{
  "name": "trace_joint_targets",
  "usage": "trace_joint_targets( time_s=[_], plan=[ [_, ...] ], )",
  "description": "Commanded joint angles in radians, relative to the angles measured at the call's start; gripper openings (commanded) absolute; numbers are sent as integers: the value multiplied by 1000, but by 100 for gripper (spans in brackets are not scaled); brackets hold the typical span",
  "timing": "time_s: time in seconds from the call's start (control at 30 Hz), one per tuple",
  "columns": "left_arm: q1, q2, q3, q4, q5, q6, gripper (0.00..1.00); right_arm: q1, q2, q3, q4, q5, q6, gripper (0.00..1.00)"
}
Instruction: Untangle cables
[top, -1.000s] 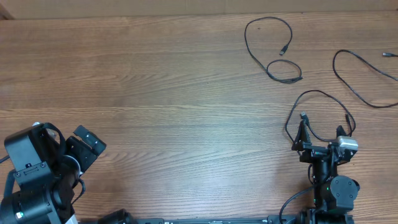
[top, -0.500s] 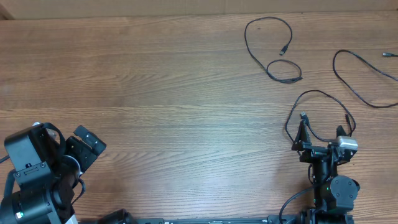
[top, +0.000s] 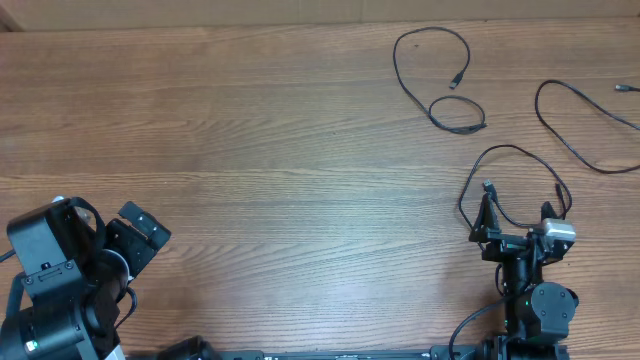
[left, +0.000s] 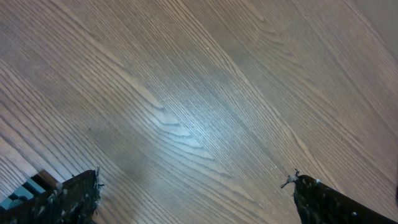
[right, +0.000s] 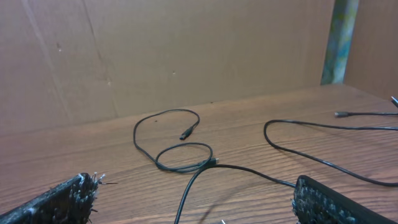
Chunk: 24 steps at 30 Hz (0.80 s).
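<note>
Three thin black cables lie apart on the right half of the wooden table (top: 280, 150). One looped cable (top: 458, 78) lies at the back; the right wrist view shows its loop (right: 180, 167) beyond the fingers. A second cable (top: 590, 97) curves along the far right edge. The third cable (top: 512, 147) arches just ahead of my right gripper (top: 517, 222), and a stretch of this cable (right: 249, 171) runs on the table between the open fingers, untouched. My right gripper (right: 196, 199) is open and holds nothing. My left gripper (top: 140, 235) is at the front left, far from all cables. That left gripper (left: 196, 183) is open over bare wood.
A brown cardboard wall (right: 186, 50) stands along the table's back edge. A small plug end (top: 627, 89) lies at the far right edge of the overhead view. Both arm bases sit at the table's front edge.
</note>
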Motion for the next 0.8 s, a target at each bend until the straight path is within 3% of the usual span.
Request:
trace_joint_targets(
  time_s=[0.0, 0.43, 0.77],
  plan=[
    [-32, -4, 11, 1, -13, 15, 100, 3, -12, -11, 5, -5, -5, 100],
    [-339, -123, 11, 1, -13, 15, 99, 3, -12, -11, 6, -5, -5, 100],
    [-367, -360, 11, 1, -13, 15, 100, 3, -12, -11, 6, -5, -5, 100]
  ],
)
